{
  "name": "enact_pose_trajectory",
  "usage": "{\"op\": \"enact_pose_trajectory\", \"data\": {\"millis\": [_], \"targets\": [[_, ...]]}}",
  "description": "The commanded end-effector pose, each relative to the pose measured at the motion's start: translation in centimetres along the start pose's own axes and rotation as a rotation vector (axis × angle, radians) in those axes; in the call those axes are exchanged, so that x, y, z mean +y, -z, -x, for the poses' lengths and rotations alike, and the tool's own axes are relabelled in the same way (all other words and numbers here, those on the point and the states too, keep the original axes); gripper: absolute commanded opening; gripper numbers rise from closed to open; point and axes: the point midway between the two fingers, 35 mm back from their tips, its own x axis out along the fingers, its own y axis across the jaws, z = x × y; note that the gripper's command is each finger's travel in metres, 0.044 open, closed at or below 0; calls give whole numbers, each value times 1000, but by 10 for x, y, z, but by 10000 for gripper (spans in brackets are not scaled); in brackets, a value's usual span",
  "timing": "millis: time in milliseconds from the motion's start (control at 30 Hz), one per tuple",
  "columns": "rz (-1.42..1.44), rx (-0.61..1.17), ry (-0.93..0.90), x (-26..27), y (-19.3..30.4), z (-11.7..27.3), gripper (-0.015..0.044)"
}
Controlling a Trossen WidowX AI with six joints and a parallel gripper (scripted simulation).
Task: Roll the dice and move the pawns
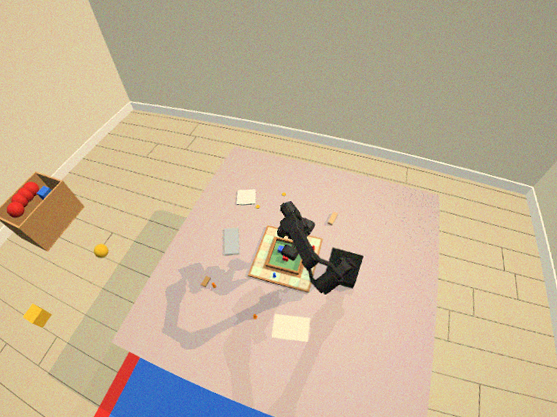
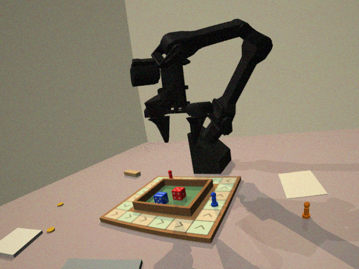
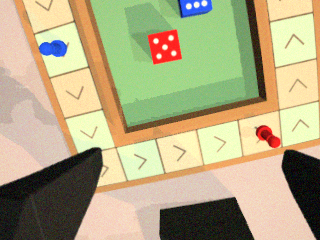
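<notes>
The red die (image 2: 178, 193) (image 3: 165, 47) and blue die (image 2: 160, 198) (image 3: 195, 6) lie in the green-floored tray (image 2: 162, 209) (image 3: 200, 120). The red die shows five on top in the wrist view. The blue die is cut off there; a row of three pips shows. The blue pawn (image 2: 213, 199) (image 3: 53, 48) stands upright on a green square, three squares before a corner. The red pawn (image 2: 170, 174) (image 3: 268, 136) stands on a tan square beside another corner. My gripper (image 2: 179, 139) (image 3: 191, 157) is open and empty, high above the board's arm-base side, touching neither pawn.
The board (image 2: 142, 219) surrounds the tray. An orange pawn (image 2: 306, 210) (image 1: 255, 316) and pale sheet (image 2: 302, 185) (image 1: 290, 328) lie to one side. A wooden block (image 2: 132, 173), two yellow discs (image 2: 50, 229) (image 2: 60, 204), a white pad (image 2: 20, 239) and a grey slab (image 2: 104, 264) lie around it.
</notes>
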Motion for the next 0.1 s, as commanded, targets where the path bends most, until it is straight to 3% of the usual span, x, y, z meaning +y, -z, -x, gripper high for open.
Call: {"op": "enact_pose_trajectory", "data": {"millis": [0, 33, 67], "targets": [[188, 33, -51, -27, 46, 12, 440], [28, 2, -3, -5, 6, 3, 440], [28, 2, -3, -5, 6, 3, 440]]}}
